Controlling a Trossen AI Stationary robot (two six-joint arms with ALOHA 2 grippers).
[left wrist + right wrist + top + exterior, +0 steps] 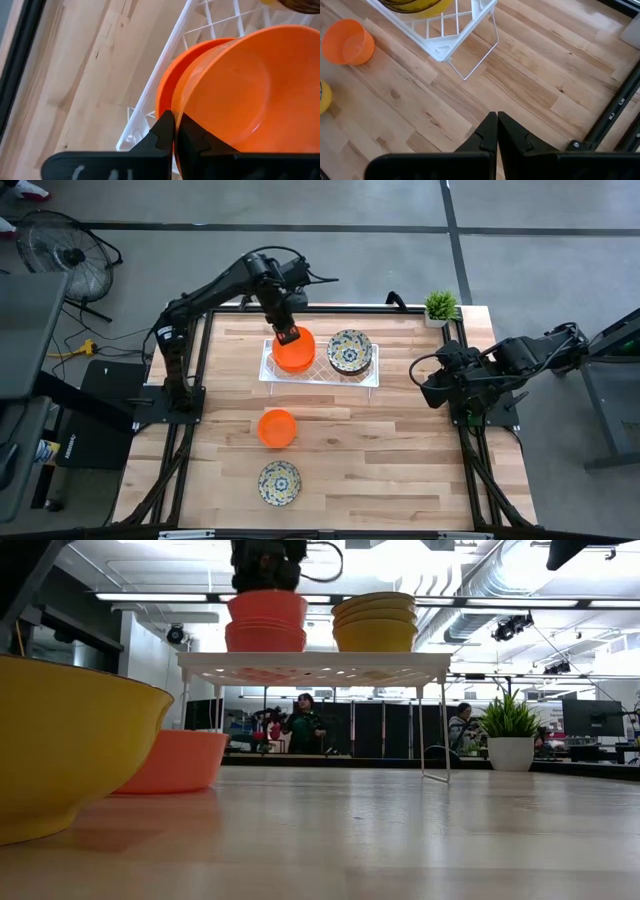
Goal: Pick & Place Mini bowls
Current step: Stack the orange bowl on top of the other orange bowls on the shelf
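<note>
Gripping orange bowl (295,352), left hand (288,336), patterned stack (349,351) beside

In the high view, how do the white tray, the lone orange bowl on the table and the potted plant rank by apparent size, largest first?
1. White tray.
2. Lone orange bowl.
3. Potted plant; it looks only slightly smaller than the bowl, so this order is unsure.

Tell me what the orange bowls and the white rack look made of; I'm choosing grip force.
The orange bowls look like glossy plastic or melamine, possibly glazed ceramic: smooth, uniformly coloured, with soft highlights and a thin rim. The left gripper is shut on the top one's rim. The white rack looks like coated metal wire: thin white rods forming a lattice on slim legs.
</note>
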